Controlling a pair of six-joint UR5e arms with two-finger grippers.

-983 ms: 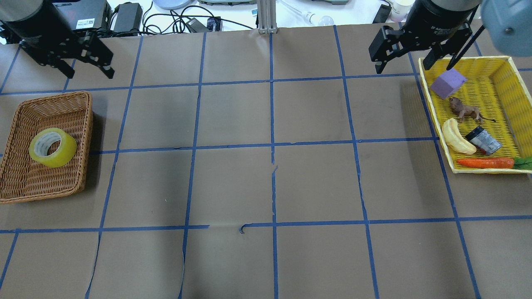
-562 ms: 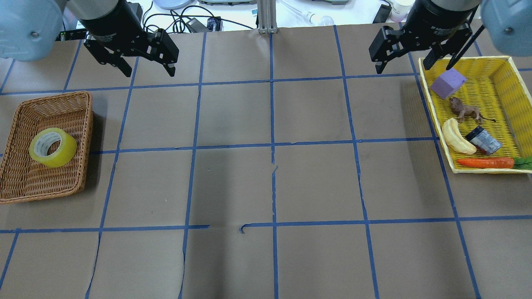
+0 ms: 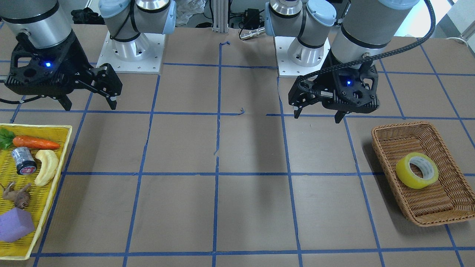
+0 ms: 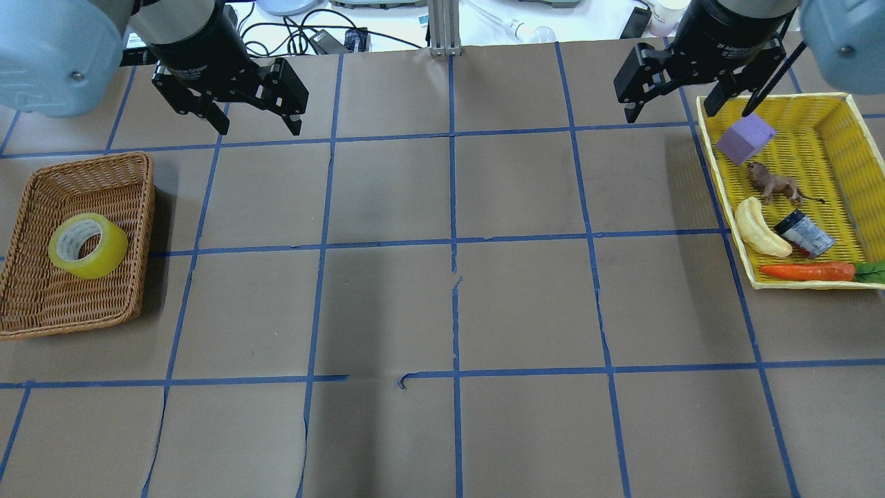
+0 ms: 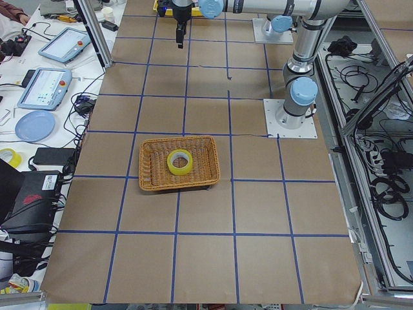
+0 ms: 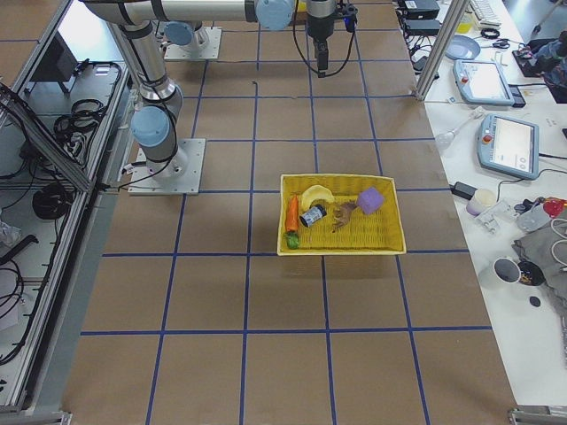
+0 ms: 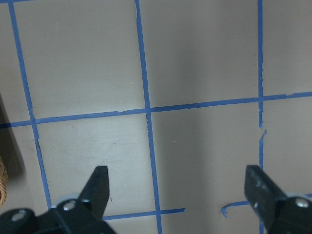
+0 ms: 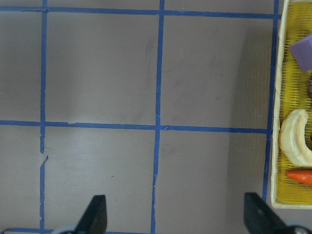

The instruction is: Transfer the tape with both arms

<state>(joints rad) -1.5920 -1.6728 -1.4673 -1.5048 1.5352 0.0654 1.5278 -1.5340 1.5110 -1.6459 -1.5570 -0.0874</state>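
Observation:
The yellow-green tape roll lies flat in a brown wicker basket at the table's left end. It also shows in the front view and the left side view. My left gripper is open and empty. It hangs over bare table, beyond and to the right of the basket, and shows in the front view and its wrist view. My right gripper is open and empty, just left of the yellow tray's far corner, also in the front view.
A yellow mesh tray at the right end holds a purple block, a toy animal, a banana toy, a black jar and a carrot. Cables and devices lie beyond the far edge.
My left arm has swung right along the far side, from beyond the basket to over bare table. The right arm and the tape have not moved.

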